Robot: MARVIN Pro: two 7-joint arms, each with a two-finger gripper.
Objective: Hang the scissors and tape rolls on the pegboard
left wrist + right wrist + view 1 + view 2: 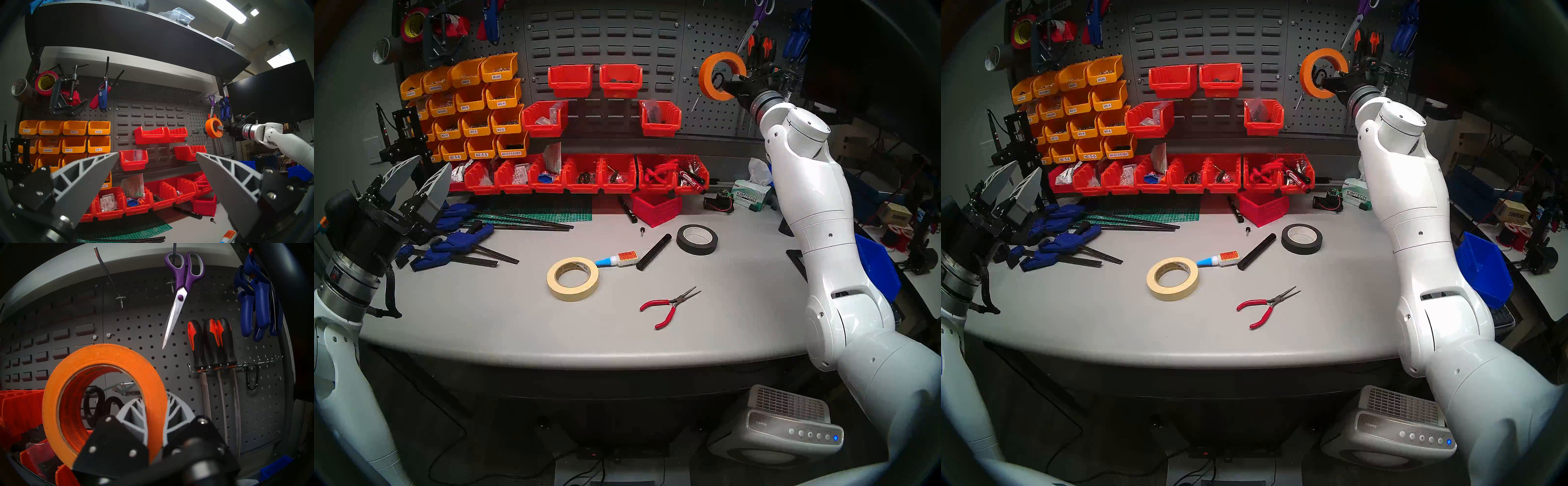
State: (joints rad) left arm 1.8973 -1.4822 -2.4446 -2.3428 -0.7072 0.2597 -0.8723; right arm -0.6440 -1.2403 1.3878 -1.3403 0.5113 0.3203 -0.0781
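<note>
1. Three tape rolls in play: I've got the orange tape roll (103,395) up at the pegboard (169,338), its rim pinched between the right gripper (155,414) jaws, one finger inside the core, one outside. The cream and black tape rolls lie flat on the bench (483,322).
2. Left gripper (157,171) is parked at the bench's left edge, jaws spread, holding nothing.
3. Black-handled scissors (100,405) look to be on the board already, seen through the roll's core.
4. A metal hook (124,385) shows through the core too. I can't tell whether the roll is over it yet.
5. Risks: if I let go before the hook is through, the roll drops toward the red bins (20,409). Pushing in off-line could knock the black scissors' loops. The pinch covers only a short stretch of rim, so the roll could swing.
6. Readable: "REXBETI" on the file handles (210,343), "KIMTECH" on the tissue box (750,196), "COWAY" on the air purifier (789,421), "M3X8", "M3X6", "M4-6" and "M3-4" on the yellow bins (74,129).
</note>
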